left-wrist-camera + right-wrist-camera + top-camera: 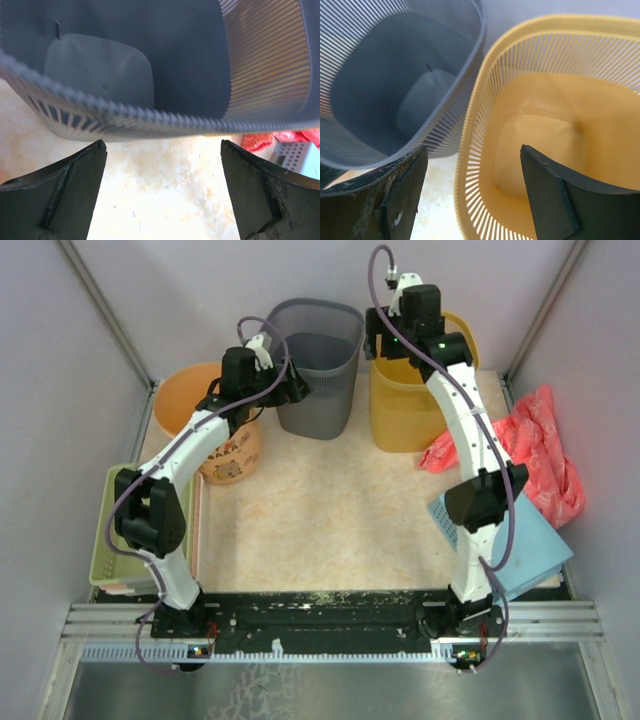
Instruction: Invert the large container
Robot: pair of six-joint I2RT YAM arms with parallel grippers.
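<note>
Right end effector (pixel 472 155), spread, straddles yellow basket (pixel 560 45) rim, grey bin (pixel 395 75) alongside; left end effector (pixel 162 150) spread too.

Gray basket (pixel 190 65): both ends of the rim and the far wall run out of the left wrist view.
Yellow basket (pixel 395 415): the right arm (pixel 465 410) covers part of its rim; the right wrist view cuts it off at the right and bottom.
Orange bucket (pixel 180 400): partly behind the left arm (pixel 190 450); the print on its side is too small to read.
Green tray (pixel 100 540): the middle is hidden by the left arm.
Blue box (pixel 540 545): its left part is behind the right arm.
Left gripper (pixel 163 145): the finger bases are cut off at the bottom edge.
</note>
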